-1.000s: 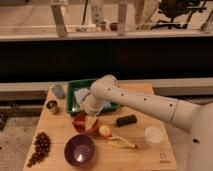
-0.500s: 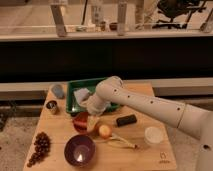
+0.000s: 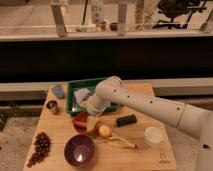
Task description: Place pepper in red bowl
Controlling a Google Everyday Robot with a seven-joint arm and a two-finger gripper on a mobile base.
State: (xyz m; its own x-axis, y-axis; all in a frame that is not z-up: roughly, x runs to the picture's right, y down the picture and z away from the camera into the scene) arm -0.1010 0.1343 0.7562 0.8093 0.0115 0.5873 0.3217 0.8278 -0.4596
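The red bowl is small, round and orange-red, and stands on the wooden table just in front of the green tray. My gripper hangs well above the bowl, at the end of the white arm that reaches in from the right. I cannot pick out the pepper; it may be hidden by the gripper or lie as a dark red patch inside the bowl. The larger purple bowl stands in front of the red one.
A green tray with a pale object sits behind the bowl. A grey object and a small can stand at the left, grapes at the front left. An orange fruit, a banana, a black object and a white cup lie to the right.
The arm's elbow has shifted slightly to the right. The gripper has stayed raised above the red bowl. Nothing else on the table has moved.
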